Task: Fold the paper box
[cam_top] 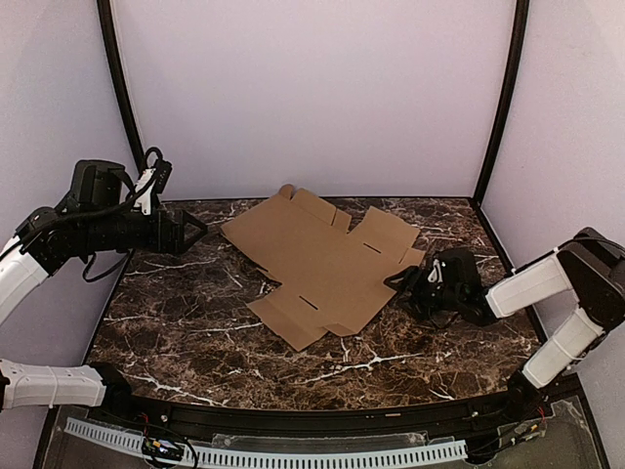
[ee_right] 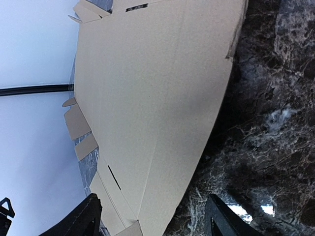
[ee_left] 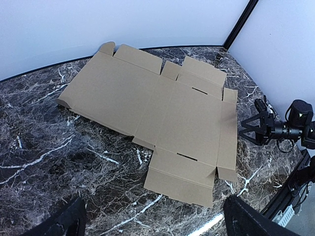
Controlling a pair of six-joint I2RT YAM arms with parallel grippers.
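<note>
The paper box (cam_top: 322, 262) is a flat, unfolded brown cardboard sheet with flaps and slots, lying on the dark marble table. It also shows in the left wrist view (ee_left: 157, 113) and fills the right wrist view (ee_right: 152, 98). My left gripper (cam_top: 192, 233) is open and empty, raised at the table's far left, well apart from the sheet. My right gripper (cam_top: 402, 283) is open, low by the sheet's right edge, jaws spread on either side of that edge (ee_right: 147, 219); whether it touches is unclear.
The marble table (cam_top: 195, 322) is walled by pale panels at back and sides, with black corner posts (cam_top: 498, 98). A black rail runs along the near edge (cam_top: 322, 420). The right arm shows in the left wrist view (ee_left: 280, 129).
</note>
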